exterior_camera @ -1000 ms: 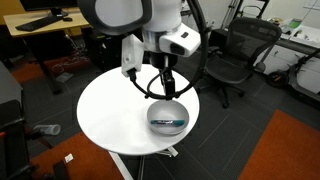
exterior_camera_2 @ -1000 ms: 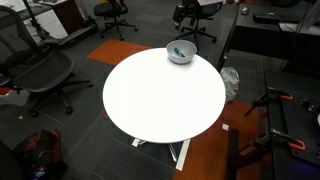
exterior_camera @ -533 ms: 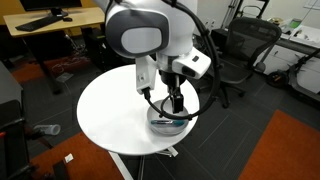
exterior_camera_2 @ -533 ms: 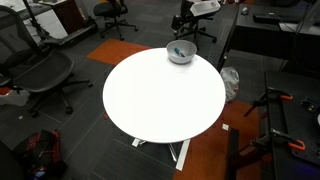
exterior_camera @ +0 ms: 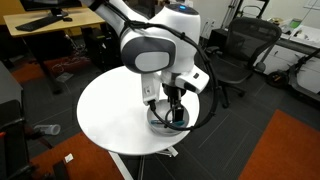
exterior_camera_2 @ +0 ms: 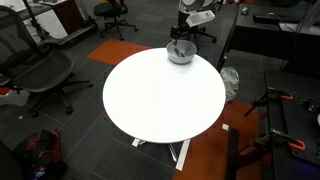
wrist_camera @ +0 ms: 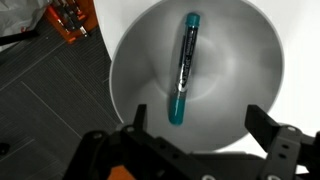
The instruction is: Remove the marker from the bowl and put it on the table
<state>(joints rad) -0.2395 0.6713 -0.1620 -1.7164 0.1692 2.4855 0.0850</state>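
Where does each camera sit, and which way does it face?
Exterior view: close above the table, looking down; the arm fills the middle, hand over the bowl.
Exterior view: farther off, across the table; bowl at the far edge, only the hand shows.
Wrist view: straight down into the bowl at the marker; open hand's fingertips below.
All three share the bowl.

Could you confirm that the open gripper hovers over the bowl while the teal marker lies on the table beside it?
Not quite: the wrist view shows the marker lying inside the bowl, not on the table beside it. The open gripper does hover over the bowl.
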